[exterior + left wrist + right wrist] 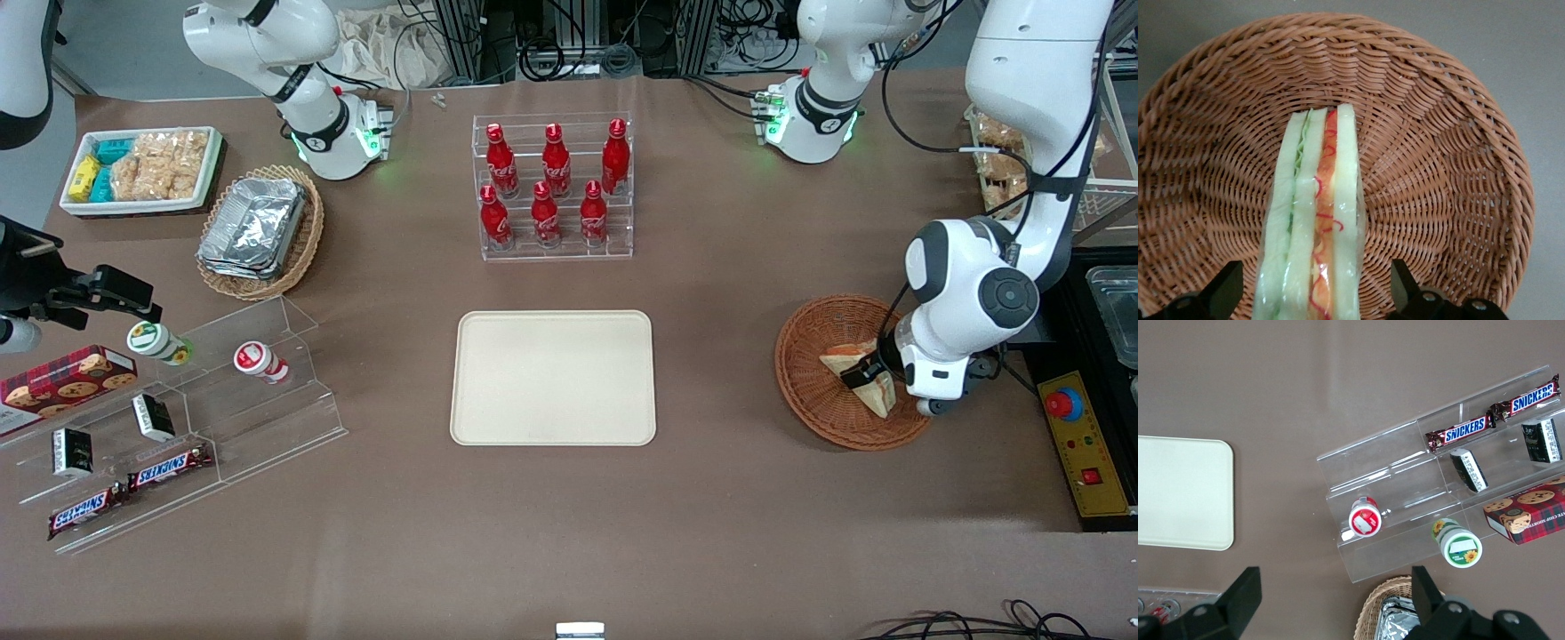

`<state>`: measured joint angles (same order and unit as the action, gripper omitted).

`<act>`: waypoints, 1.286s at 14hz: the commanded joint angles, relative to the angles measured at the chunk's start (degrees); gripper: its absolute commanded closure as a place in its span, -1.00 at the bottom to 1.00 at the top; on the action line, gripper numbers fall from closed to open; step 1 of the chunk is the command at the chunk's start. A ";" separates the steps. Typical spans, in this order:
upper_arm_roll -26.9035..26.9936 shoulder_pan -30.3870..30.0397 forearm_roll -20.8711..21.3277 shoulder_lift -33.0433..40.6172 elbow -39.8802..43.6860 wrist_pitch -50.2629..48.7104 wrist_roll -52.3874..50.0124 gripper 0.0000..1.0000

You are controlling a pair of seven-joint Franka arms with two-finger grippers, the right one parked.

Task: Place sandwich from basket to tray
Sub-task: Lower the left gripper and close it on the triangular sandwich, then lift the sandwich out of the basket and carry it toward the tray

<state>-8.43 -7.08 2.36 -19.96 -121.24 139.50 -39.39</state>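
Observation:
The sandwich (851, 359) lies in the reddish-brown wicker basket (805, 396) toward the working arm's end of the table. In the left wrist view the sandwich (1315, 220) shows its cut edge with red, orange and green filling, resting on the basket's woven floor (1438, 167). My left gripper (867, 380) is above the basket and open, with its black fingers not yet down around the sandwich. The cream-beige tray (551, 378) lies bare at the table's middle and also shows in the right wrist view (1178, 493).
A clear rack of red bottles (553, 187) stands farther from the camera than the tray. A tan basket of foil trays (258, 227), a white snack bin (142, 169) and an acrylic snack stand (178, 418) are toward the parked arm's end. A yellow control box (1080, 444) sits beside the basket.

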 commanded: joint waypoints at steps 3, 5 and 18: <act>-0.01 0.39 0.37 -0.34 -0.66 2.53 -2.36 0.96; -0.01 0.66 0.54 -0.26 -0.49 2.53 -3.94 1.00; -4.48 3.30 3.54 3.62 28.47 -40.05 4.93 1.00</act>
<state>-11.43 -4.36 5.36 -15.69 -100.69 107.72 -36.47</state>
